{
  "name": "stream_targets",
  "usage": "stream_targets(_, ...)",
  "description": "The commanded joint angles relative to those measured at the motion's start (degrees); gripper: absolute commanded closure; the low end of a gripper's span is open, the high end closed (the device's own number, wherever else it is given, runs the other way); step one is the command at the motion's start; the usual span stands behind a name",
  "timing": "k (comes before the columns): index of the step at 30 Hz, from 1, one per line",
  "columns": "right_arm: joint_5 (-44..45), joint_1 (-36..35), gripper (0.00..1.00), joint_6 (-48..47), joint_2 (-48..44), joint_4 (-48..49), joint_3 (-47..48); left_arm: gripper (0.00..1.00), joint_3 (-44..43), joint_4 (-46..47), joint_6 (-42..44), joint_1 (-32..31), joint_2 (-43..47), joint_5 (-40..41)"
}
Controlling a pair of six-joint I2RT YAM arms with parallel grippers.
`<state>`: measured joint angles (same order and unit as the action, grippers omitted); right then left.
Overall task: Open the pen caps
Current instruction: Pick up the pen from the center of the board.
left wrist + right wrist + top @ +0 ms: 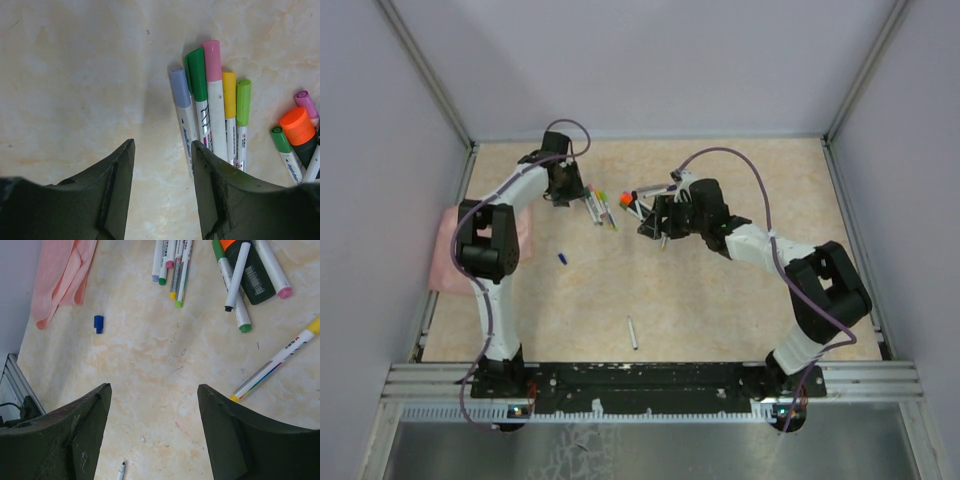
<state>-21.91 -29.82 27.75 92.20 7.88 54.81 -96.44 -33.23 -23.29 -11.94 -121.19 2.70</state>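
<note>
Capped pens (216, 107), barrels partly behind left hand (163, 145)

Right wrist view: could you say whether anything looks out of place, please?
A small blue plastic cap lies alone near the pink cloth, well apart from the cluster of white pens.

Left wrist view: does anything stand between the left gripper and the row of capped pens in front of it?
Nothing visible does. The left gripper is open over the table, and the capped pens lie just beside it, their barrels passing behind one finger in this view.
</note>
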Motion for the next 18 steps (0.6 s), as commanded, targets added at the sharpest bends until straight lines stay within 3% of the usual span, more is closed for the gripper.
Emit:
stream_targets(1,-0.62,0.47,0.30,0.10,-0.24,4.05,2.65,0.45,-4.43,-2.94,0.09,-1.63,-2.93,0.94)
stream_targets(7,-0.93,0.47,0.30,-1.39,-0.30,1.39,4.09,0.45,-7.52,-4.39,0.04,-3.61,-5.77,3.94)
stream_targets(18,-1.38,0.73,0.30,-1.93,-0.78,0.36,4.12,0.54,-7.49,-4.73,0.43,-4.31,-6.84,5.44)
